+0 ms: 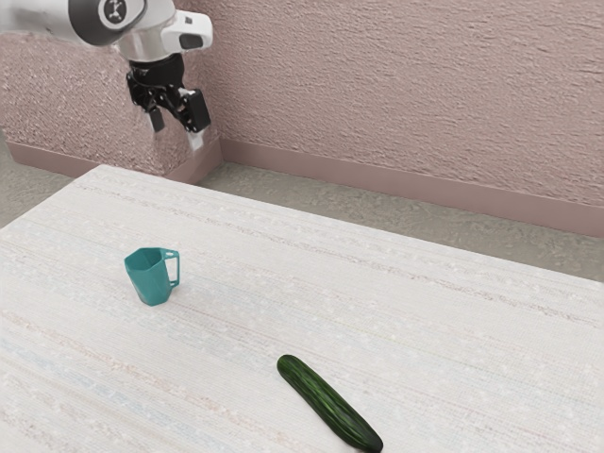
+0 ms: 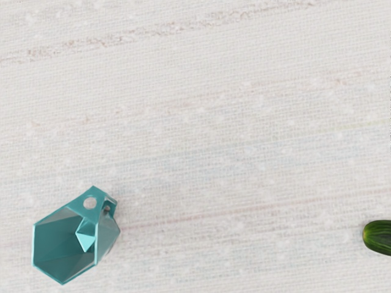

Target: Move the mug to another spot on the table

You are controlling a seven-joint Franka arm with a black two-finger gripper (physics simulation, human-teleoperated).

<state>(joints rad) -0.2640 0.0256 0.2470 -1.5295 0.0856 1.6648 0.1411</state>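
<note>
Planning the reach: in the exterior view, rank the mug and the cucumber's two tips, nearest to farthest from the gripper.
1. mug, below the open gripper, exterior view's left.
2. cucumber's upper tip, mid-table.
3. cucumber's lower tip, by the view's bottom edge.

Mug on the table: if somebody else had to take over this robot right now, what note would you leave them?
Gripper: open, holding nothing, high above the table.
Mug: upright on the table, handle toward the exterior view's right, not gripped.
Cucumber: lying apart from the mug, toward the exterior view's right.
Done: nothing yet.
Left: lower onto the mug, grip it, lift it, then set it on a free spot, probably away from the cucumber.
</note>
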